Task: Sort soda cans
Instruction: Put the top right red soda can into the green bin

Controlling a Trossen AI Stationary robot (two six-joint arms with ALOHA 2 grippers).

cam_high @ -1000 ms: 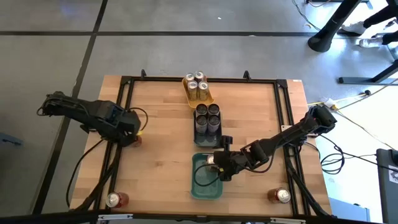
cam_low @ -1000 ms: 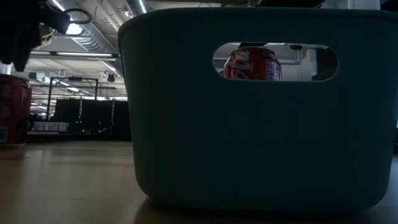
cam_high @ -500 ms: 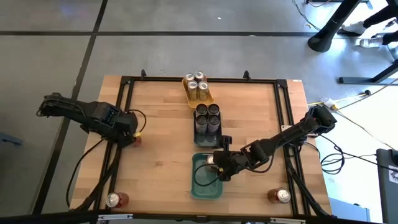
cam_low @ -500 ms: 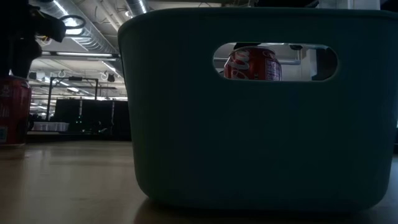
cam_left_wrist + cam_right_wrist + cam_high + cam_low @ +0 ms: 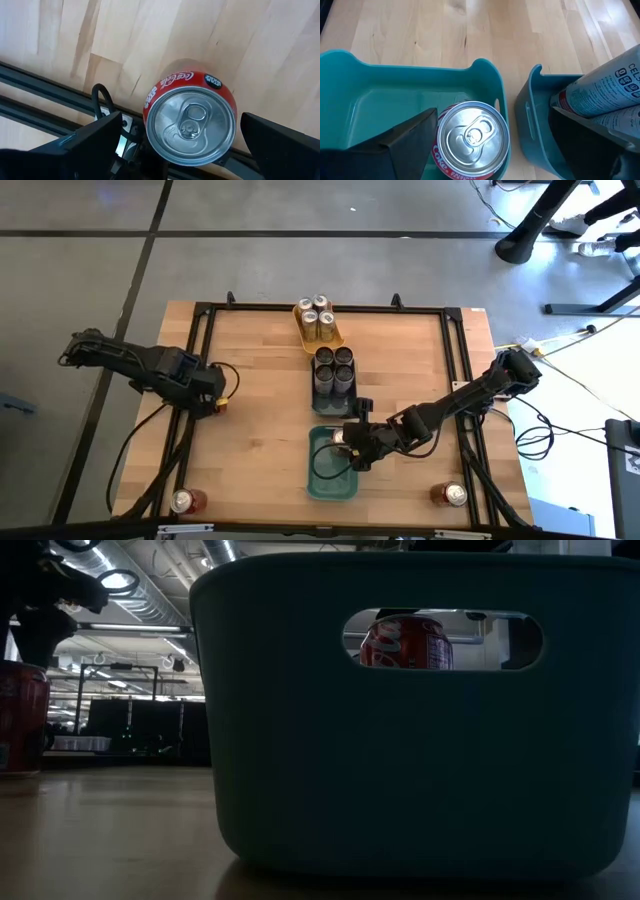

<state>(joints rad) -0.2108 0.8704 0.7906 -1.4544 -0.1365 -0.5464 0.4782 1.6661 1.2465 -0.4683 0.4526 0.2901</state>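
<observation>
The wooden tabletop (image 5: 260,420) carries three trays in a line down its middle: a yellow tray (image 5: 306,328) at the far end, a dark teal tray (image 5: 322,395) in the middle, and a teal tray (image 5: 325,478) at the near end.

The left gripper (image 5: 212,394) sits at the tabletop's left edge with its fingers (image 5: 85,145) spread either side of an upright red can (image 5: 190,117); whether they touch it I cannot tell. The right gripper (image 5: 350,448) is over the far end of the near teal tray, and its fingers (image 5: 405,137) are spread around a second red can (image 5: 472,140) that stands inside that tray, again not clearly gripping.

By my judgement the sorting is well past halfway. The yellow tray holds four gold cans (image 5: 318,316), and the middle tray holds four dark cans (image 5: 334,366), so those two colours look finished. The reds remain: one in the teal tray between the right fingers, one between the left fingers, one loose red can (image 5: 183,501) at the near left corner, well away from the left fingers, and another loose red can (image 5: 452,495) at the near right corner. That makes four reds, three of them not yet in a tray.
</observation>
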